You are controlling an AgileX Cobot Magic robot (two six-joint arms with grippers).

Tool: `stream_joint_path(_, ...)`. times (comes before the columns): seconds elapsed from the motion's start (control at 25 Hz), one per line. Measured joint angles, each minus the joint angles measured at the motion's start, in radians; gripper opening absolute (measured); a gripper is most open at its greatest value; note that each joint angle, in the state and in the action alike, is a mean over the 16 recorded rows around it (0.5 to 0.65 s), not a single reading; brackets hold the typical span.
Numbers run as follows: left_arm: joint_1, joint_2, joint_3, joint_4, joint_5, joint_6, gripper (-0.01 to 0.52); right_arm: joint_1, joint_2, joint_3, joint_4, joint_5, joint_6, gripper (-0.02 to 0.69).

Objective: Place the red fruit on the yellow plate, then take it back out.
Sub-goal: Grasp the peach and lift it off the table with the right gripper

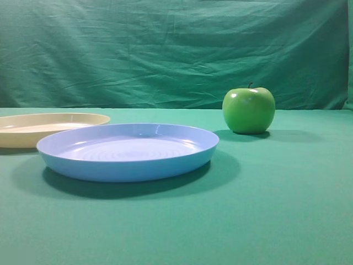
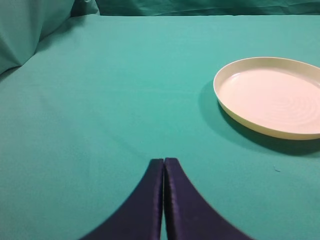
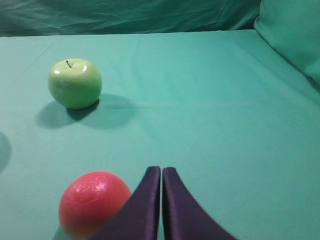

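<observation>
- nothing looks done yet: the red fruit (image 3: pixel 92 204) sits on the green bench (image 3: pixel 225 125), just left of the right claw (image 3: pixel 161 172).
- the yellow plate (image 2: pixel 272 95) lies empty.
- both claws, left claw (image 2: pixel 164 162) included, are closed on nothing.

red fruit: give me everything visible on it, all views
The red fruit shows only in the right wrist view; the exterior high view does not catch it and the left wrist view lacks it. It is round and smooth, pinkish red with a soft highlight on top, no stem visible. It sits on the green cloth, not on any plate, near the bottom edge of the view. The shut right gripper is just to its right, overlapping its edge in the picture; whether they touch cannot be told. The green apple stands well beyond it.
</observation>
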Motion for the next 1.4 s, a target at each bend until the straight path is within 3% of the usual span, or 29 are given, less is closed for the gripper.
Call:
stream_joint_path(0.4, 0.0, 0.0, 0.0, 0.0, 0.0, 0.0, 0.0, 0.0, 0.0, 0.0, 0.028, -0.019, 0.003, 0.0)
stream_joint_path(0.72, 0.0, 0.0, 0.0, 0.0, 0.0, 0.0, 0.0, 0.0, 0.0, -0.015, 0.209, -0.136, -0.008, 0.0)
stream_joint_path(0.96, 0.0, 0.0, 0.0, 0.0, 0.0, 0.0, 0.0, 0.0, 0.019, -0.107, 0.348, -0.173, -0.113, 0.0)
stream_joint_path(1.12, 0.0, 0.0, 0.0, 0.0, 0.0, 0.0, 0.0, 0.0, 0.075, -0.198, 0.385, -0.118, -0.212, 0.0)
stream_joint_path(1.4, 0.0, 0.0, 0.0, 0.0, 0.0, 0.0, 0.0, 0.001, 0.269, -0.375, 0.384, 0.107, -0.359, 0.0)
